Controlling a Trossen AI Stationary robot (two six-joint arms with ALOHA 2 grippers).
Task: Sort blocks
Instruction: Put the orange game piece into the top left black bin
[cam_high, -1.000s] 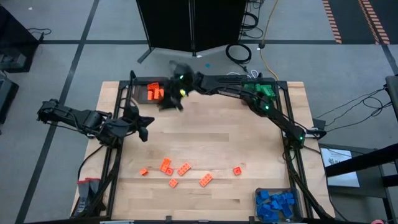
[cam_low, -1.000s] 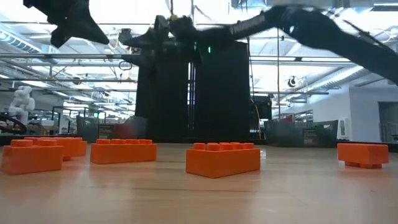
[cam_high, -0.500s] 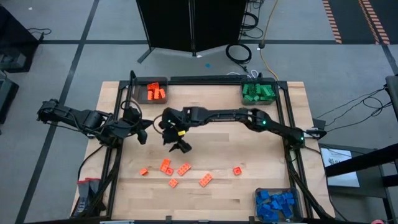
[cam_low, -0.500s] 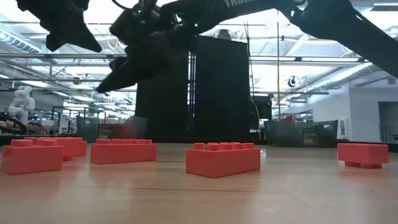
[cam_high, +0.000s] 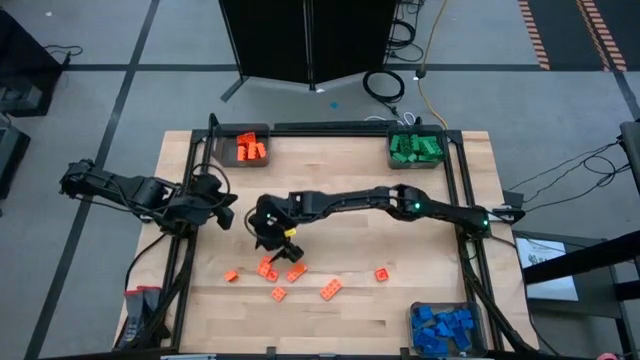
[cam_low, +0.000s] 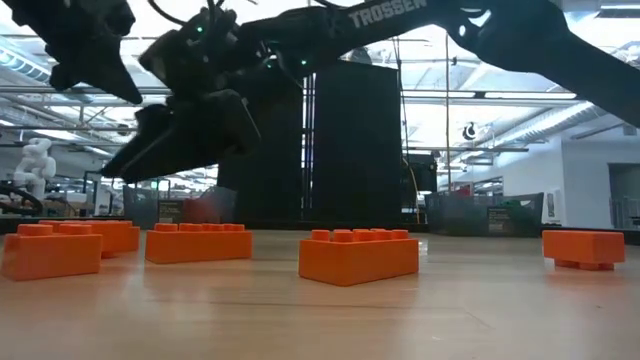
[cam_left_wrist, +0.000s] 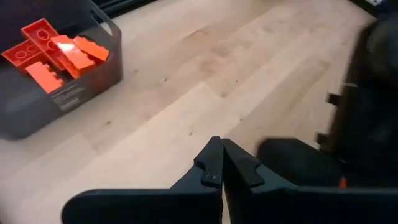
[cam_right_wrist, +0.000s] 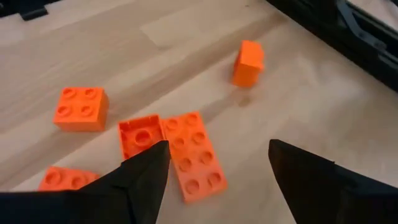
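A wooden counter (cam_high: 340, 190) seen from above, with two dark robot arms reaching in from either side. At the left edge, the left gripper (cam_high: 225, 215) waits with its fingers pressed together, holding nothing; it sits clear of the work, probably to leave room for the other arm. Far left, a grey bin (cam_high: 225, 148) already holds several orange blocks (cam_high: 250, 149), so orange evidently belongs there. Just right of the idle arm, the right gripper (cam_high: 280, 243) hangs over the loose blocks with its fingers spread wide and empty, lined up, it seems, to straddle an oblong orange block (cam_right_wrist: 194, 155) lying flat with a square one (cam_right_wrist: 140, 135) touching its side. Seven orange blocks (cam_high: 300, 275) remain scattered across the near part of the counter. Far right, a bin of green blocks (cam_high: 415, 148); near right, a bin of blue blocks (cam_high: 443, 327), both apparently finished.
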